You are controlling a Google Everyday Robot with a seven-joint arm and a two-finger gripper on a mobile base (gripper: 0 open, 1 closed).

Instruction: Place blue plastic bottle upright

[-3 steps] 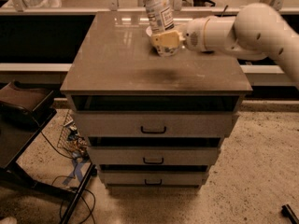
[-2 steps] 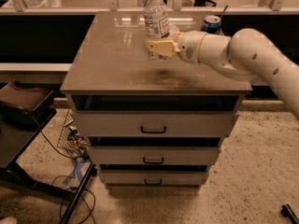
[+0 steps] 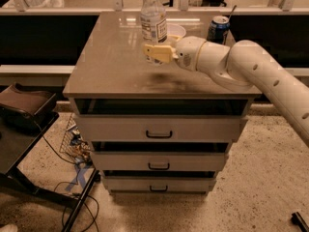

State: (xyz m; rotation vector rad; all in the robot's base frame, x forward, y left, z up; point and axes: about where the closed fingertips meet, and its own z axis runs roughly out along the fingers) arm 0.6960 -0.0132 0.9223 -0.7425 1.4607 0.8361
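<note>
The blue plastic bottle (image 3: 153, 19) is clear and pale, with a white cap and a white label with dark print. It stands upright, held above the middle of the cabinet top (image 3: 111, 66). My gripper (image 3: 157, 53) reaches in from the right on a white arm and is shut on the bottle's lower part with its yellowish fingers (image 3: 155, 51). The bottle's base shows just below the fingers, clear of the top.
A dark blue soda can (image 3: 217, 30) stands at the back right of the top. A white bowl (image 3: 175, 31) sits behind the gripper. The cabinet has three drawers (image 3: 159, 129). A dark cart (image 3: 24, 110) and cables (image 3: 77, 149) lie to the left on the floor.
The arm has moved left with the bottle, and the bottle has turned from tilted to upright. The soda can has come into view behind the arm.
</note>
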